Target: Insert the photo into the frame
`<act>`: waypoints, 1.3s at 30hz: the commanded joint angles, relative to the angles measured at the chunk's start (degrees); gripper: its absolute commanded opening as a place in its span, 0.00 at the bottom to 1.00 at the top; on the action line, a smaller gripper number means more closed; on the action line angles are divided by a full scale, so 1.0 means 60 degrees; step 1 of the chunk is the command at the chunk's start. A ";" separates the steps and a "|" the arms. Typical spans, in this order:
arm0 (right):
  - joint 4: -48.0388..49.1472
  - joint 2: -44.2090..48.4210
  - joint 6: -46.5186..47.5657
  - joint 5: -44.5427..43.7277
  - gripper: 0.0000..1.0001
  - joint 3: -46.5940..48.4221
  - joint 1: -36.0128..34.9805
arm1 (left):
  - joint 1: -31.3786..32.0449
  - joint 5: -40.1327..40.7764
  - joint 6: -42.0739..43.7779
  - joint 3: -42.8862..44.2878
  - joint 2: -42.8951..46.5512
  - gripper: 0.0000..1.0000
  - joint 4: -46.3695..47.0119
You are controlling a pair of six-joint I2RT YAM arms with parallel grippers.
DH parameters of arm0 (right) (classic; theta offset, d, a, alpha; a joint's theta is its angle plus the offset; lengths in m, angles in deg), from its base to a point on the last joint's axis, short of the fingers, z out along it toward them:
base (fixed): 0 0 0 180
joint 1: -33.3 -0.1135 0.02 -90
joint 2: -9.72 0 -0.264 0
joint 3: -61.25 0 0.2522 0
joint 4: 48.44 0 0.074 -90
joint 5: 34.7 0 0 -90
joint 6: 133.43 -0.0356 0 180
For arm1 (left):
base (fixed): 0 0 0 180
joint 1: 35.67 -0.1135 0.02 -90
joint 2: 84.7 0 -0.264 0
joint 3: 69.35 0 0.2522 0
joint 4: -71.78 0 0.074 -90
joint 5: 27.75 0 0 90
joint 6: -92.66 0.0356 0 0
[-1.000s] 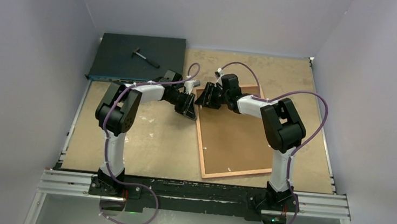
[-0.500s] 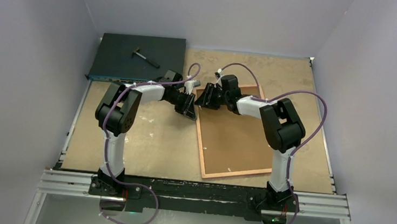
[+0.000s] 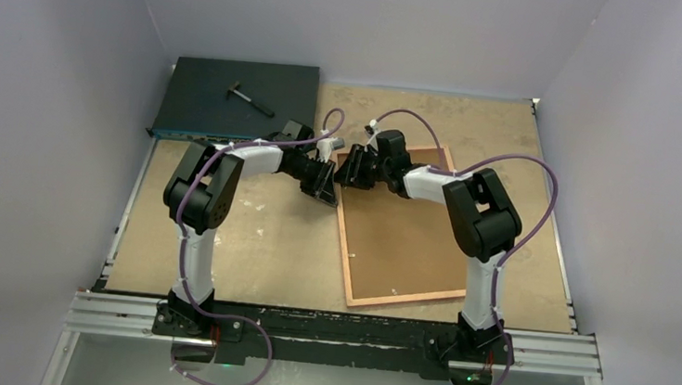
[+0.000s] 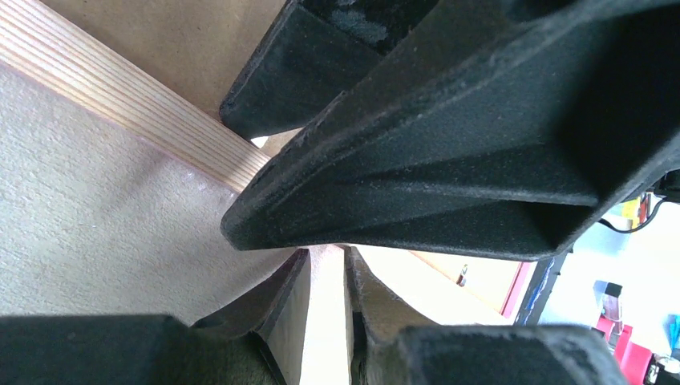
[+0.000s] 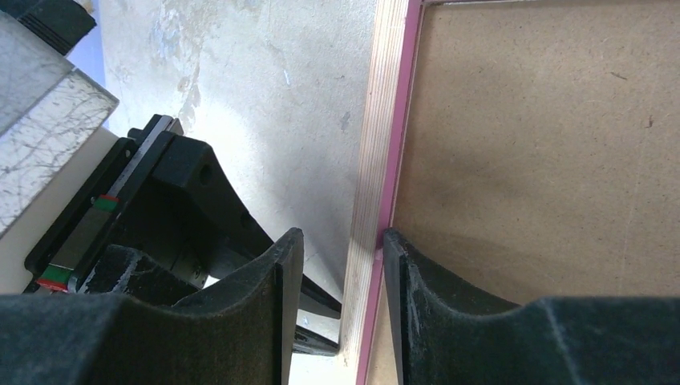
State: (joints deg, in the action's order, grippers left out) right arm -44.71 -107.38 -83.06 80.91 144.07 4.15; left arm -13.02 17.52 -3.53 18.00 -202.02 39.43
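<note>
Bench (image 3: 249, 240): it lies under both jaws and holds everything.
Frame (image 5: 385, 120): it lies flat, back side up. Its far left corner sits right at the jaws, and the rest stretches away from them toward the arm bases.
Backing board (image 3: 403, 235): the brown board fills the frame, just inside the right jaws.
Photo: it shows in no view. It may be under the board, but I cannot tell.
Dark box (image 3: 224, 98): it is past the left jaws on the far side, well apart from them.
Left arm (image 3: 256, 157): its jaws are nearly closed, and their tips rest against the outside of the frame's side rail.
Right arm (image 3: 431, 182): its jaws stand part open around the frame's side rail. One finger (image 5: 417, 289) touches the pink inside edge, and the other (image 5: 265, 305) is just off the outside.
What changed: the right jaws slid a little toward the left jaws and have been closing.
What it means: a hold on the corner looks close, maybe to lift or turn the frame.
Small tool (image 3: 250, 98): it lies on the dark box.
Writing: there is none I can read.
</note>
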 commanded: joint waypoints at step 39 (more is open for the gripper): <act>-0.3304 0.1288 0.0783 -0.2907 0.99 0.0344 0.5450 | 0.2774 0.2189 0.4354 -0.1346 0.1818 0.20 -0.2668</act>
State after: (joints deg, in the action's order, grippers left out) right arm -62.08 -95.32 -80.44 62.98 143.48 36.83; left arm 1.73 29.21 20.38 10.13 -191.49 23.24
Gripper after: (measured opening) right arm 0.987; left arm 0.205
